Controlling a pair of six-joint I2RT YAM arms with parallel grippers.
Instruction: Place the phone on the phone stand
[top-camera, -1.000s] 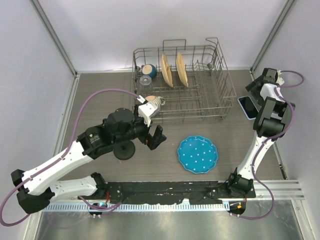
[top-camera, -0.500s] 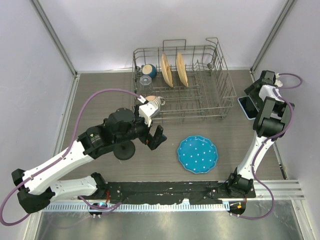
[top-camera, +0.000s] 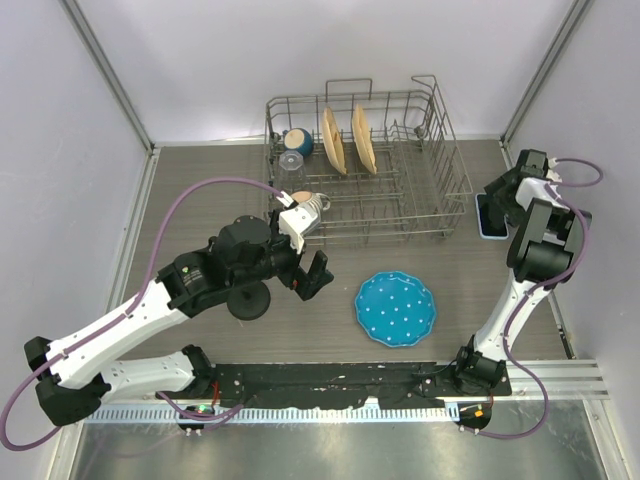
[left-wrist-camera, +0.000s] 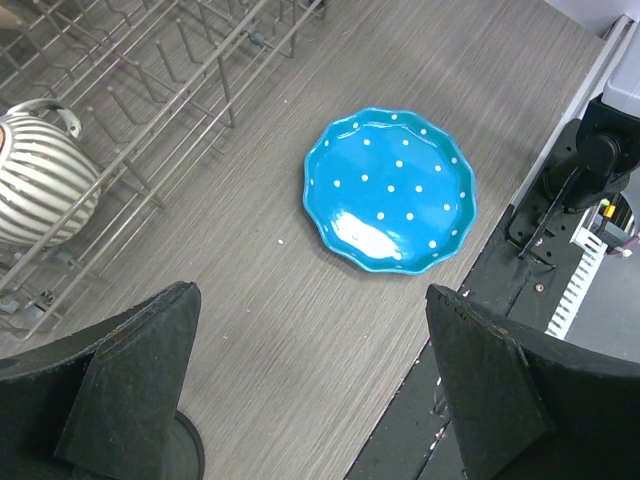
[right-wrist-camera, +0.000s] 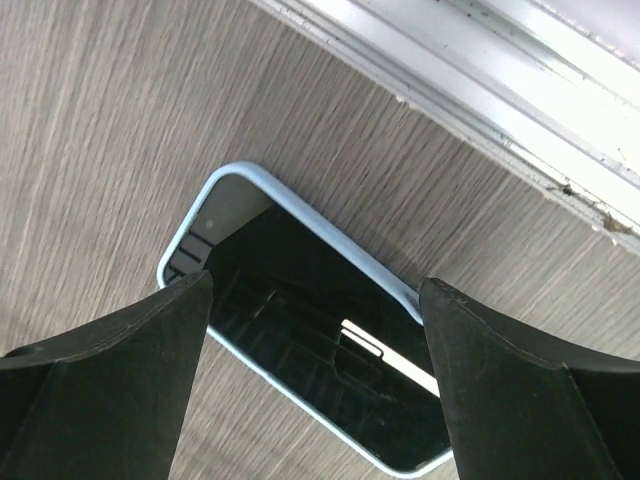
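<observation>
Grey wood-grain tabletop (top-camera: 200, 200), white walls (top-camera: 300, 60): right gripper (right-wrist-camera: 315, 290) hangs open above the flat-lying phone (right-wrist-camera: 330, 350); left gripper (left-wrist-camera: 310, 300), also open and empty, near the phone stand (top-camera: 248, 300).

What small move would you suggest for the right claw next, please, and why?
Probably lower the right claw straight down around the flat light-blue-cased smartphone: its open jaws stand on either side of the phone, which lies ungrasped on the grey wood-grain table.
</observation>
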